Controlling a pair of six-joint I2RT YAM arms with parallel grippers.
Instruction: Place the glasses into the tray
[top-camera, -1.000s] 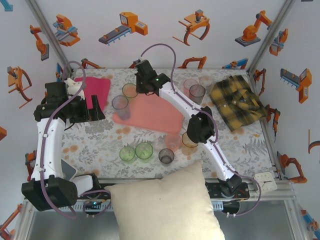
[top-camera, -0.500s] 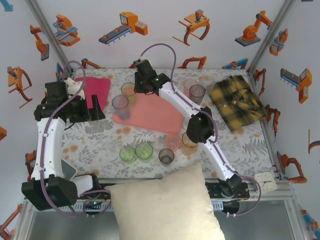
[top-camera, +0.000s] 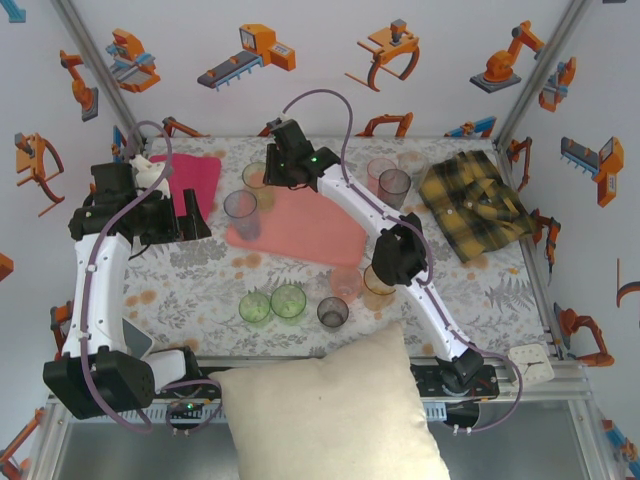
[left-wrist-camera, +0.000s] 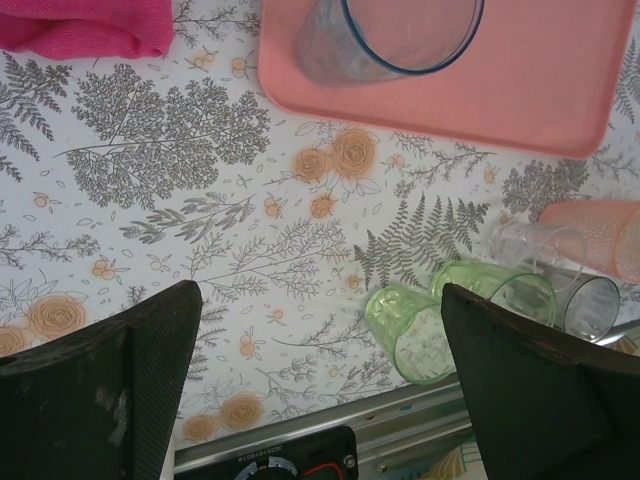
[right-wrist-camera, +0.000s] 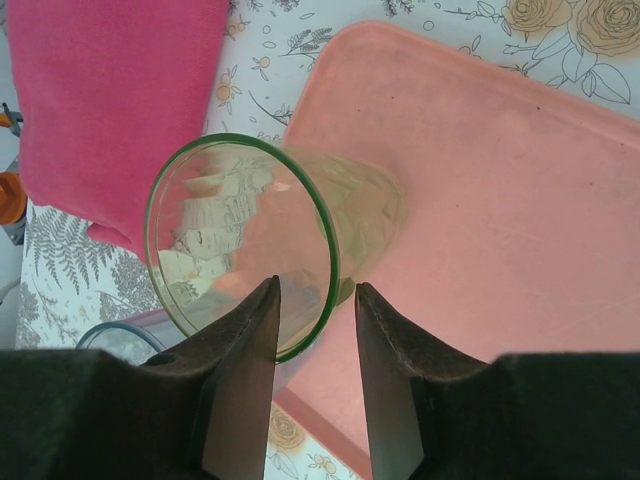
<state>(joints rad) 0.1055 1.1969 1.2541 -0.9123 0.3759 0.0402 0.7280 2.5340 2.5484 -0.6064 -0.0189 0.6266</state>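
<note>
floral-print table (top-camera: 190, 285) boxed by white walls (top-camera: 180, 100) with orange robot stickers (top-camera: 255, 52). the right wrist view shows the right gripper (right-wrist-camera: 315, 335) released, astride the rim of a green glass (right-wrist-camera: 200, 240) at the corner of the tray (right-wrist-camera: 500, 200). the left gripper (left-wrist-camera: 320, 310) hangs wide open above the table.

A glass (top-camera: 240, 210) stands on the tray's (top-camera: 310, 238) left end, cloth (top-camera: 195, 178) further left

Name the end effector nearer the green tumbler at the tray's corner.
Right. The right end effector straddles the green tumbler's rim; the left end effector hovers left of the tray.
</note>
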